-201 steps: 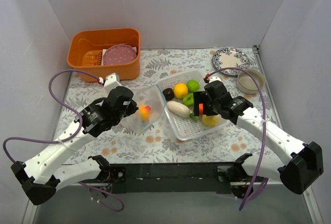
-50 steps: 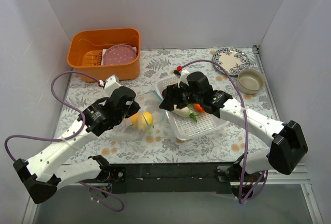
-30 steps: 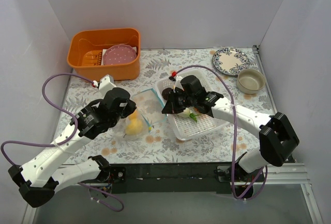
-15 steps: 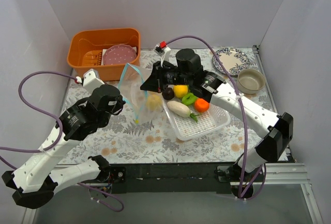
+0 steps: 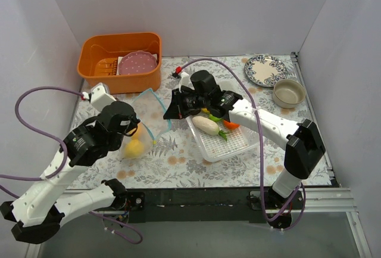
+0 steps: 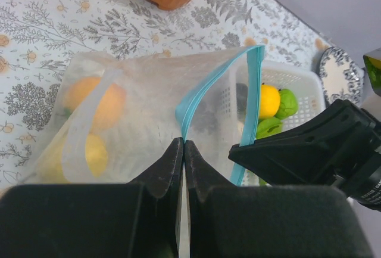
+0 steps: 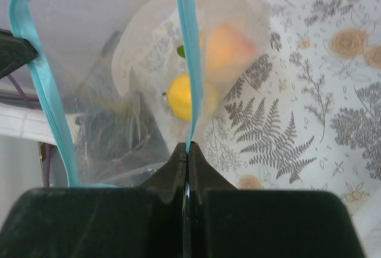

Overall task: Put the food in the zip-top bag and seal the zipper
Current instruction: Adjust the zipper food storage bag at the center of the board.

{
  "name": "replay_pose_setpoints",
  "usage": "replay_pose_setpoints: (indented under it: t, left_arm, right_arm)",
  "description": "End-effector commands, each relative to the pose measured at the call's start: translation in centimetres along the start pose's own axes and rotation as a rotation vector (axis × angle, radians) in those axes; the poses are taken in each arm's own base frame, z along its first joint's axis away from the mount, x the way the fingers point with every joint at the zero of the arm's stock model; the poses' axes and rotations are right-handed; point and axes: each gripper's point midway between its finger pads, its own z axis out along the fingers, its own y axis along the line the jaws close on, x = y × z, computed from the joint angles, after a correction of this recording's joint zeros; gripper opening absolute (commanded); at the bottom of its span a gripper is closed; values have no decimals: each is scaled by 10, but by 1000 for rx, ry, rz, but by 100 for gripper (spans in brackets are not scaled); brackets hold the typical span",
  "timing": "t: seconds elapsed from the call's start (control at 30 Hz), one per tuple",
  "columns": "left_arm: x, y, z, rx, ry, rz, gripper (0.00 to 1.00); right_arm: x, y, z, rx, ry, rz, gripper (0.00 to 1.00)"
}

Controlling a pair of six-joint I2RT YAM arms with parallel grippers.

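Note:
The zip-top bag (image 5: 152, 108) hangs open between both grippers, its teal zipper (image 6: 191, 100) spread into a loop. My left gripper (image 6: 183, 145) is shut on the near side of the strip. My right gripper (image 7: 187, 148) is shut on the opposite side of the zipper (image 7: 181, 37). Inside the bag lie a yellow piece (image 7: 181, 97) and an orange piece (image 6: 95, 100), seen from above as a yellow lump (image 5: 134, 148). More food sits in the white mesh basket (image 5: 235, 145): a white oblong piece (image 5: 205, 125), an orange one (image 5: 232, 124) and green ones (image 5: 214, 117).
An orange bin (image 5: 95, 48) holding a pink plate (image 5: 138, 63) stands at the back left. A patterned plate (image 5: 265, 67) and a beige bowl (image 5: 289, 93) sit at the back right. The right arm reaches across the basket's far side.
The right gripper left the basket and took the bag's mouth; both grippers lifted the bag. Since half a second ago the bag and its food have moved to the left.

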Motion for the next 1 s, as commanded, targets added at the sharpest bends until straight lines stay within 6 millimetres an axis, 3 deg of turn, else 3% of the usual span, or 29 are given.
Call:
replay_pose_setpoints:
  t: [0.0, 0.1, 0.2, 0.27, 0.37, 0.4, 0.43, 0.5, 0.53, 0.8, 0.9, 0.97]
  left_arm:
    - [36, 2, 24, -42, 69, 67, 0]
    - [55, 2, 32, -49, 117, 69, 0]
    - [61, -8, 37, -4, 122, 69, 0]
    - [66, -13, 40, 19, 134, 69, 0]
    - [74, -16, 45, 16, 154, 86, 0]
    - [76, -15, 47, 13, 162, 91, 0]
    - [79, -15, 48, 11, 168, 93, 0]
    - [83, -15, 50, 7, 179, 98, 0]
    - [84, -14, 50, 8, 182, 98, 0]
    - [92, -9, 50, 11, 198, 95, 0]
    - [93, -11, 50, 19, 204, 95, 0]
    - [93, -12, 50, 22, 204, 94, 0]
  right_arm:
    - [41, -33, 12, 55, 62, 69, 2]
    - [67, -49, 9, 107, 90, 119, 3]
    - [66, -57, -2, 166, 42, 111, 5]
    - [69, -60, -7, 187, 42, 101, 23]
    - [65, -61, -15, 227, 44, 81, 37]
    - [59, -60, -20, 242, 24, 65, 50]
    - [56, -58, -23, 242, 16, 52, 52]
    - [49, -40, -33, 177, -5, -35, 73]
    - [46, -38, -37, 175, -13, -59, 76]
    - [40, -71, -101, 415, -98, -139, 84]
    - [42, -92, -120, 490, -125, -151, 88]
    - [54, -120, -132, 560, -92, -103, 88]
